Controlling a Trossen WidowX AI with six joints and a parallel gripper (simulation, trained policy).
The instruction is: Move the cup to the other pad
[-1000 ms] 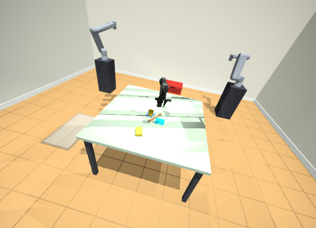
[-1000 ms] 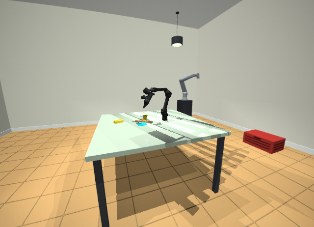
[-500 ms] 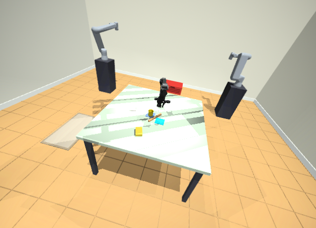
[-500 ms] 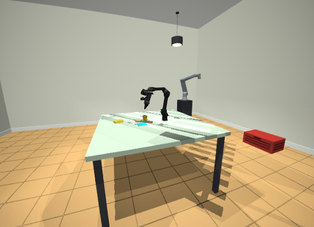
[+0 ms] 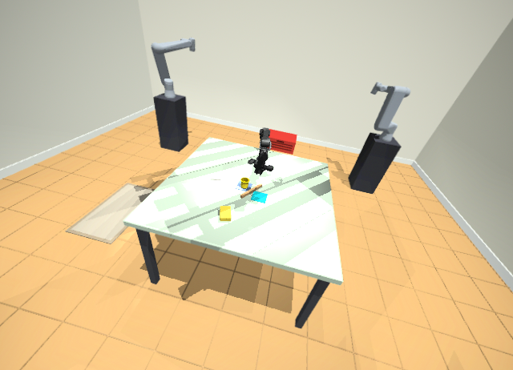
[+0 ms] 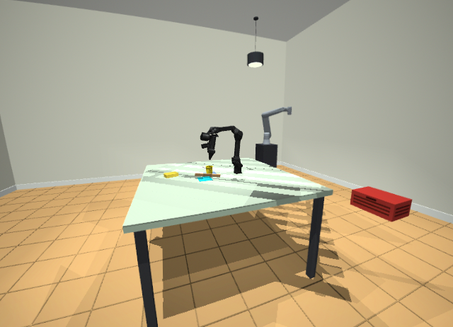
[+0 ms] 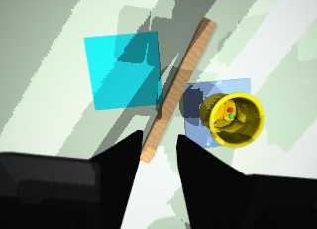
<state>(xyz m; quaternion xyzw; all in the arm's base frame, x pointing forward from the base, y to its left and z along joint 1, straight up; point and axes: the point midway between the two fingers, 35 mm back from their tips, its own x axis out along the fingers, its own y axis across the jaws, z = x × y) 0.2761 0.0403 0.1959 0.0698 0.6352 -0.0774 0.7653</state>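
Note:
The yellow cup [image 5: 244, 182] [image 6: 209, 169] [image 7: 248, 124] stands upright on the blue pad [image 7: 195, 136]. Several small marbles [image 7: 230, 113] show inside it, among them a red and a green one. The cyan pad [image 5: 260, 197] [image 6: 204, 178] [image 7: 119, 75] has nothing on it. My gripper [image 5: 259, 172] [image 6: 210, 158] [image 7: 160, 134] points down, well above the table. Its fingers are partly open with nothing held between them. In the wrist view the cup is to the right of and beyond the right fingertip, not touched.
A wooden bar [image 5: 251, 191] [image 6: 207, 175] [image 7: 180, 85] lies slantwise between the two pads, and its near end shows below the gap between the fingertips in the wrist view. A yellow block [image 5: 225, 213] [image 6: 170, 175] lies farther out on the table [image 5: 289, 234].

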